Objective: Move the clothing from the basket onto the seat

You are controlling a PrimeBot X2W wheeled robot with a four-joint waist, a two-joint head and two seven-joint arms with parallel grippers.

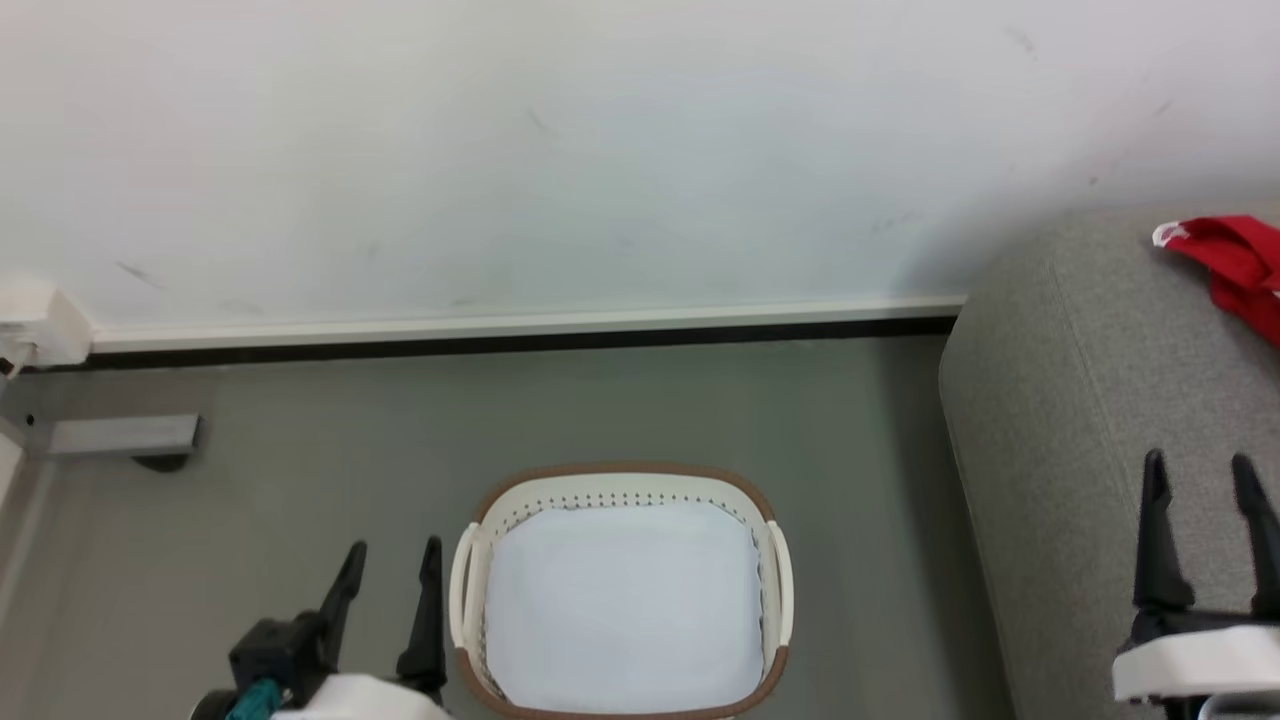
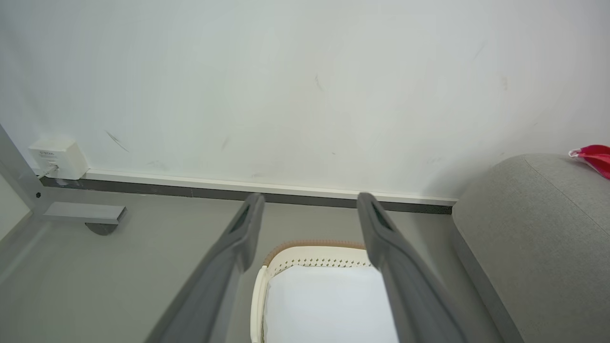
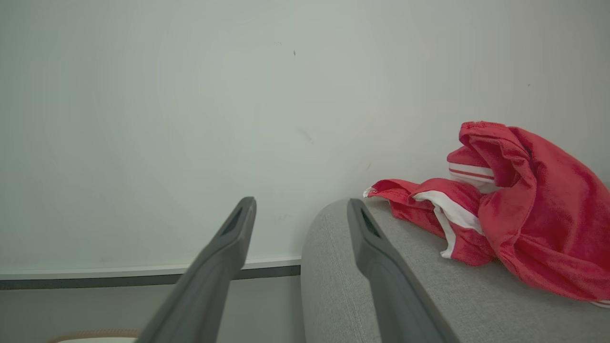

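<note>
The cream-white basket (image 1: 775, 580) with a brown rim stands on the grey floor at the bottom middle, holding a flat white liner (image 1: 620, 600). Red clothing (image 1: 1240, 265) with white trim lies bunched on the grey seat (image 1: 1070, 420) at the far right; the right wrist view shows the clothing (image 3: 524, 219) heaped on the seat (image 3: 429, 295) against the wall. My left gripper (image 1: 392, 562) is open just left of the basket, nothing between its fingers. My right gripper (image 1: 1200, 478) is open above the seat's front part, short of the clothing. The left wrist view looks over the basket (image 2: 286, 255).
A white wall with a white and black skirting board (image 1: 520, 330) runs behind the basket. A white socket box (image 1: 40, 325) and a grey metal foot (image 1: 120, 435) sit at the far left. Bare grey floor (image 1: 850, 450) lies between the basket and the seat.
</note>
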